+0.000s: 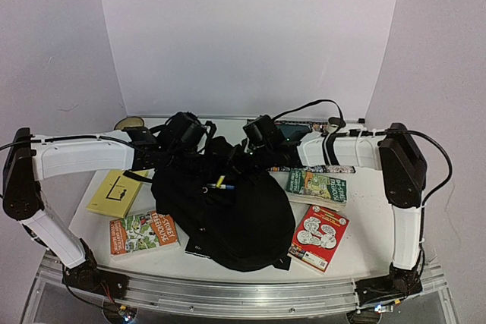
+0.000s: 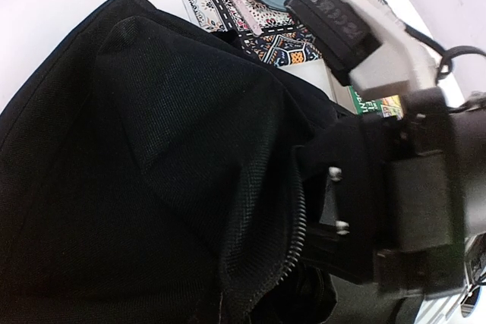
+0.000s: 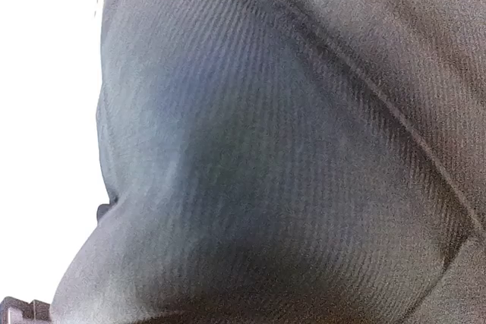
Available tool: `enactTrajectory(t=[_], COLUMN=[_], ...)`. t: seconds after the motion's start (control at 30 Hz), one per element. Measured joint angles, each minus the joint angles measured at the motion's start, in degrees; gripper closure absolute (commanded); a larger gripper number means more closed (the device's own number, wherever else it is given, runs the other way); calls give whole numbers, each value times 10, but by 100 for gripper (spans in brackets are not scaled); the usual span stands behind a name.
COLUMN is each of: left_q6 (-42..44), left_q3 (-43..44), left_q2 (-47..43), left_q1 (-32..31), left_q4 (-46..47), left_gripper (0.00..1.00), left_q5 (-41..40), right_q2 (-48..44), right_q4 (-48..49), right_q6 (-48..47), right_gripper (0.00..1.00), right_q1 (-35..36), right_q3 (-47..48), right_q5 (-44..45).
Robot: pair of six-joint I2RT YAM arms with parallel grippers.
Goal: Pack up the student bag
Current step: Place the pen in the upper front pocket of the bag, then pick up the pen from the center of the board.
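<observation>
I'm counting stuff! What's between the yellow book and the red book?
The black student bag lies between the yellow book and the red book, in the top view.

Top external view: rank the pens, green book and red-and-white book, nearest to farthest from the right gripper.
1. pens, on the student bag, beside the right gripper
2. green book, farther to the right
3. red-and-white book, near right corner

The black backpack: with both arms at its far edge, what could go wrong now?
If the backpack is lifted, the pens lying on it may roll off. The left gripper and right gripper stand close together at the fabric, so they might collide or snag the zipper.
</observation>
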Motion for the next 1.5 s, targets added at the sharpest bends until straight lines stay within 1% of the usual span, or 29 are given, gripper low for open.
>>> enactTrajectory(t=[0.13,0.33,0.5,0.6,0.67,0.73,0.8,0.87,1.07,1.17,1.27,1.5], left_q6=[-9,-20,-21,-20,-20,-20,-19,-18,-14,-9,-4,-3], left_q3=[-2,-9,-11,-11,-11,-11,-11,-11,-11,-11,-11,-11], left_q2=[0,-4,-13,-20,-27,-34,-41,-50,-89,-104,-114,-133], left_q1=[0,0,1,8,18,30,44,56,82,91,99,125], left_q4=[1,2,2,0,-3,-6,-8,-11,-28,-38,-45,-71], left_gripper=[100,100,100,100,100,100,100,100,100,100,100,100], left_q5=[-4,-24,-30,-28,-25,-23,-22,-21,-22,-22,-22,-31], right_q2=[12,11,-12,-44,-71,-102,-141,-173,-270,-304,-320,-322], right_q4=[8,17,29,34,36,38,37,36,33,21,-18,-129], right_q6=[6,-20,-59,-94,-120,-145,-178,-200,-263,-296,-333,-391], right_gripper=[67,55,46,40,33,23,4,2,2,2,2,2], right_q1=[6,8,8,7,6,3,-5,-19,-80,-100,-101,-94], right_q3=[19,17,-14,-48,-71,-98,-128,-151,-219,-241,-246,-247], right_q5=[6,3,-10,-13,-14,-16,-19,-22,-32,-24,-4,40])
